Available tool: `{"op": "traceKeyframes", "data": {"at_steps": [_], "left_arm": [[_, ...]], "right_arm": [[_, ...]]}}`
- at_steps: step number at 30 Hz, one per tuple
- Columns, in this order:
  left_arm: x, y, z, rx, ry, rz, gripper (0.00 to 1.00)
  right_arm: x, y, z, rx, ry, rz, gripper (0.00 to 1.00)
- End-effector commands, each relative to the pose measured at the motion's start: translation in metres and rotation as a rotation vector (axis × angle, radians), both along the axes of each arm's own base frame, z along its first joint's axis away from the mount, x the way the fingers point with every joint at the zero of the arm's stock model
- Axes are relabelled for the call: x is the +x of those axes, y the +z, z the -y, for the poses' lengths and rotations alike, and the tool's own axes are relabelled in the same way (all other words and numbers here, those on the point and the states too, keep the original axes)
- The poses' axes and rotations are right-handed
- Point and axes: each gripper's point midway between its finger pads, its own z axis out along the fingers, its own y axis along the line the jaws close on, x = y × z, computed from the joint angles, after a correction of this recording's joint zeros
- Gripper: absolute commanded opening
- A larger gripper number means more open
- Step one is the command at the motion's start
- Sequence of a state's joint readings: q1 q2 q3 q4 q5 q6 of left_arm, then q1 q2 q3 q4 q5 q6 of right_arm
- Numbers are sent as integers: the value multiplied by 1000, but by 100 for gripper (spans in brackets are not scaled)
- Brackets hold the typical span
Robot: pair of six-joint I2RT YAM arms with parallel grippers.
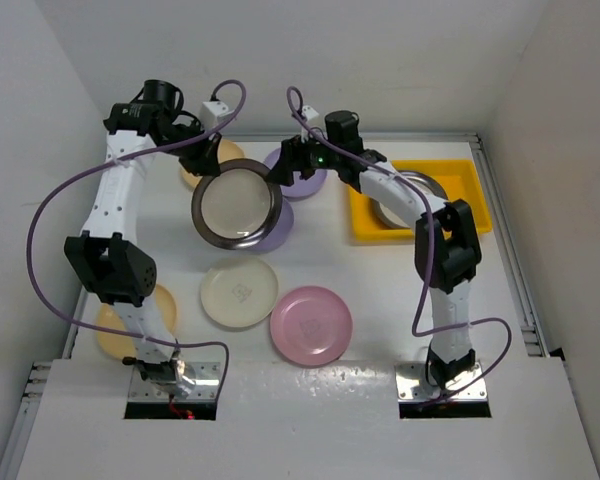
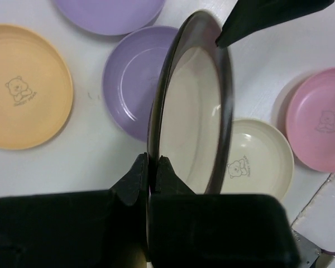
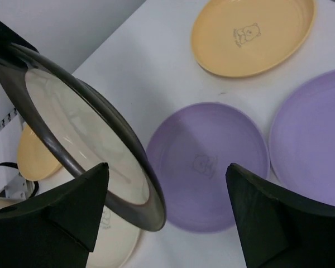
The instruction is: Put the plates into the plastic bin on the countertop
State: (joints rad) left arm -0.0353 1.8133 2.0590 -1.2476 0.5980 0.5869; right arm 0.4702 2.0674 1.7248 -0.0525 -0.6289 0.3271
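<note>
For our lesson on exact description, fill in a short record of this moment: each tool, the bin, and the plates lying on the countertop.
left tool: shut on the rim of the held metal plate
right tool: open, beside that plate's rim
held metal plate: raised and tilted over the near lilac plate
plastic bin: contains a second metal plate
countertop: far lilac plate, far orange plate, near orange plate, cream plate, pink plate
</note>
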Motion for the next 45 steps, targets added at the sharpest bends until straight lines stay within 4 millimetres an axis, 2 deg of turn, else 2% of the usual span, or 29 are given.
{"op": "traceKeyframes", "data": {"at_steps": [1,4,5,7,10,13,14,15,17,19,20,21,23,24,25,26,27,28,29,30,31,32,33,34,36,39,40,41,45], "left_arm": [[5,45,18,-79,-48,133,0],[2,51,31,-143,-70,126,0],[7,50,33,-156,-68,124,0],[7,49,36,-174,-70,117,0],[4,39,43,-193,-92,88,0],[4,32,43,-192,-91,71,0],[4,31,43,-192,-91,71,0],[6,29,44,-197,-84,67,0],[7,27,44,-197,-84,67,0],[10,26,44,-201,-80,73,0],[15,22,42,-196,-58,64,0],[17,22,40,-186,-34,64,21],[31,28,26,-144,41,90,64],[39,31,23,-138,79,102,99],[49,33,8,-96,158,130,100],[58,35,-5,-79,219,148,100],[63,42,-16,-67,274,179,100],[73,49,-26,-73,341,208,100],[79,49,-42,-43,407,224,100],[82,50,-58,-37,454,231,100],[82,50,-64,-36,467,231,100],[81,41,-69,-30,478,208,100],[81,35,-78,-26,496,193,100],[79,28,-76,-31,488,173,100],[76,13,-83,-33,499,132,100],[78,-1,-82,-42,499,92,100],[78,-1,-86,-41,508,92,100],[80,-6,-86,-40,508,83,100],[78,-12,-84,-44,502,63,100]], "right_arm": [[-6,38,-10,102,63,112,81],[-25,22,-16,125,124,50,72],[-29,18,-19,131,133,37,66],[-40,5,-29,132,158,-14,64],[-43,-12,-35,136,148,-43,64],[-33,-10,-37,166,125,-35,46],[-33,-12,-39,182,119,-69,35],[-29,-7,-38,197,111,-65,18],[-31,-4,-37,218,99,-83,1],[-27,4,-31,239,69,-64,0],[-32,5,-27,255,47,-114,0],[-27,23,-20,284,7,-82,0],[-20,37,11,332,-82,-128,0],[-23,57,21,364,-109,-127,0],[-7,63,52,378,-180,-116,0],[-17,82,71,394,-212,-96,0],[-15,65,89,379,-286,-158,0],[0,44,141,368,-420,-216,0],[-2,52,163,377,-466,-210,0],[-7,43,184,386,-531,-257,0],[-3,15,246,386,-685,-324,0],[-9,16,263,410,-732,-343,0],[-18,-4,295,425,-814,-395,0],[-24,-13,310,423,-861,-440,0],[-29,-36,356,384,-987,-495,0],[-27,-57,387,326,-1065,-532,0],[-28,-62,388,319,-1069,-563,0],[-23,-56,394,319,-1075,-564,0],[-16,-69,401,297,-1113,-621,0]]}}
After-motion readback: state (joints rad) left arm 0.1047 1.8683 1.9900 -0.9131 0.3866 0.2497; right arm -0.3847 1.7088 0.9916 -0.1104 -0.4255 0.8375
